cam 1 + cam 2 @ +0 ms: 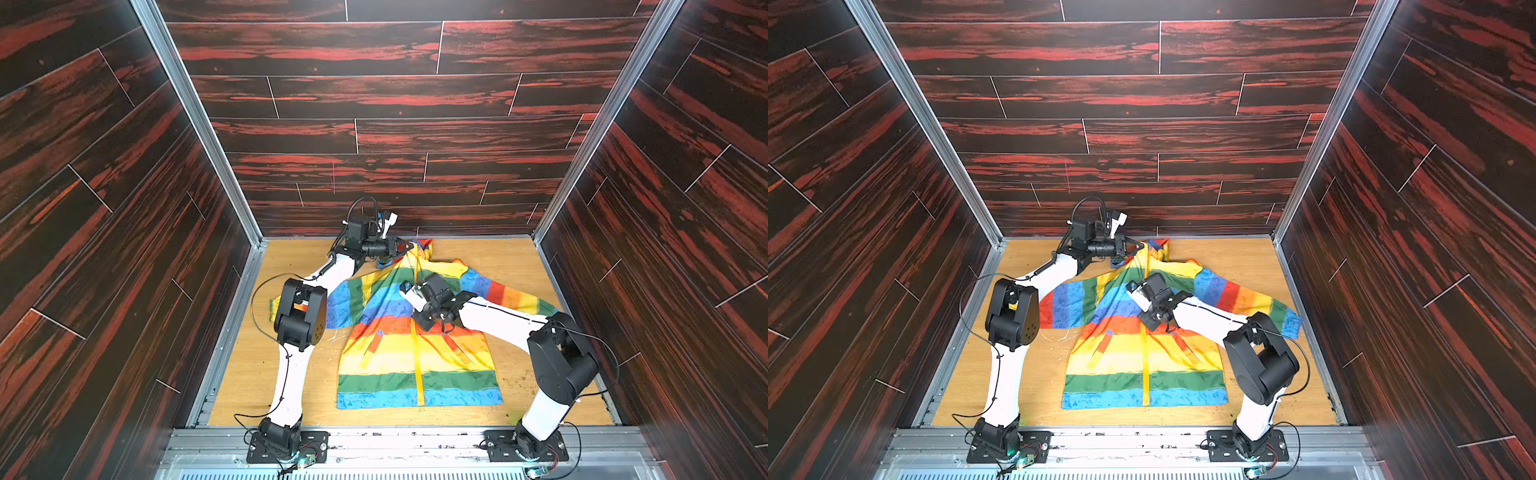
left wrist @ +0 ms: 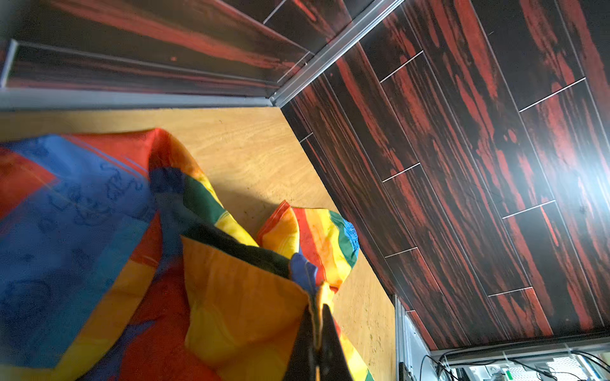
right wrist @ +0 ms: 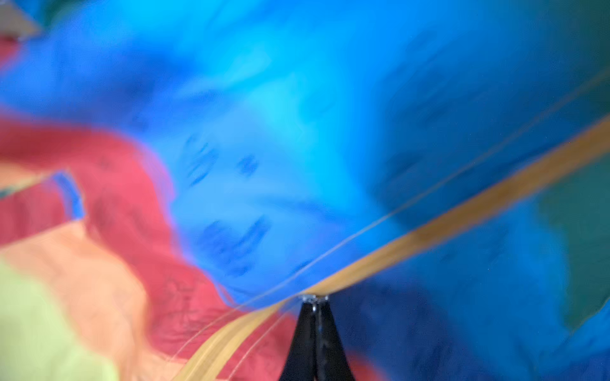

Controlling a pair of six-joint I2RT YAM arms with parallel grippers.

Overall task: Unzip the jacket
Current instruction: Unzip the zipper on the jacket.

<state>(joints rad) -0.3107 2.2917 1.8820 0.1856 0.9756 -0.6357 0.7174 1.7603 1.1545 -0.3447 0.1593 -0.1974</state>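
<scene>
Clenches left gripper [image 1: 406, 245] on the far collar [image 2: 307, 270] of the jacket [image 1: 390, 357], held up off the table [image 1: 507, 257]. Pinches right gripper [image 3: 314, 308] on the zipper pull [image 3: 313, 298] mid-chest — needs a drag along the zipper [image 1: 419, 370] toward the near hem [image 1: 419, 400].

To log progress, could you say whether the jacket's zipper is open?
Zipper shut below the right gripper: one unbroken yellow line to the hem. Above it, cannot tell.
</scene>
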